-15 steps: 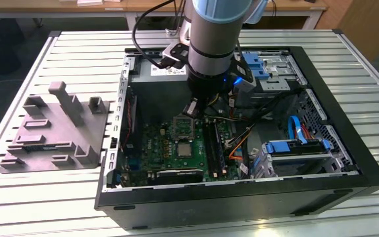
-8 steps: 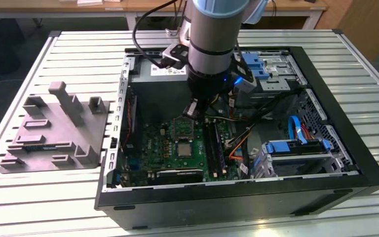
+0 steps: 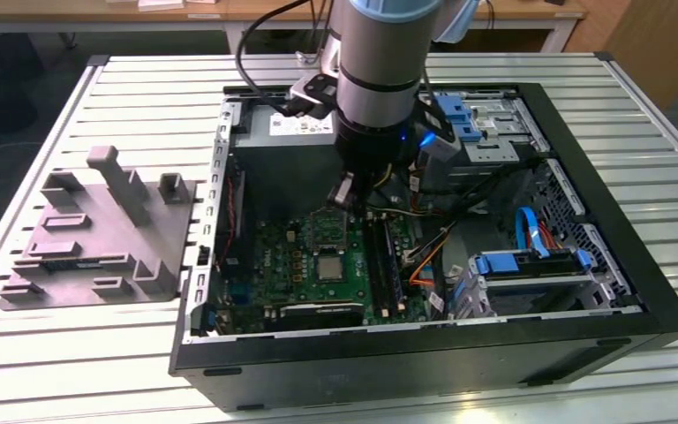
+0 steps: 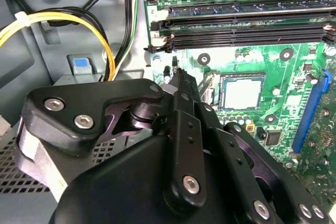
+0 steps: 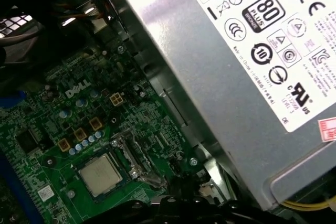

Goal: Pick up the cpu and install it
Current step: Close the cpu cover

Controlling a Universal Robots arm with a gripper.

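Observation:
The cpu [image 3: 331, 266] lies flat in its socket on the green motherboard [image 3: 304, 283] inside the open computer case. Its silvery square top shows in both wrist views [image 4: 242, 93] [image 5: 100, 174]. An unlatched metal frame piece [image 5: 137, 162] stands beside the socket. My gripper [image 3: 344, 199] hangs inside the case, a little above the board and just behind the socket. In the second wrist view its tips [image 4: 178, 75] come together, shut, with nothing between them, next to the socket's corner.
The grey power supply [image 5: 236, 72] stands close beside the arm. Black memory slots [image 4: 241, 24] and yellow and black cables [image 4: 52, 19] flank the socket. A blue-clipped drive cage [image 3: 528, 265] fills the case's right. A grey moulded tray [image 3: 92, 238] sits left of the case.

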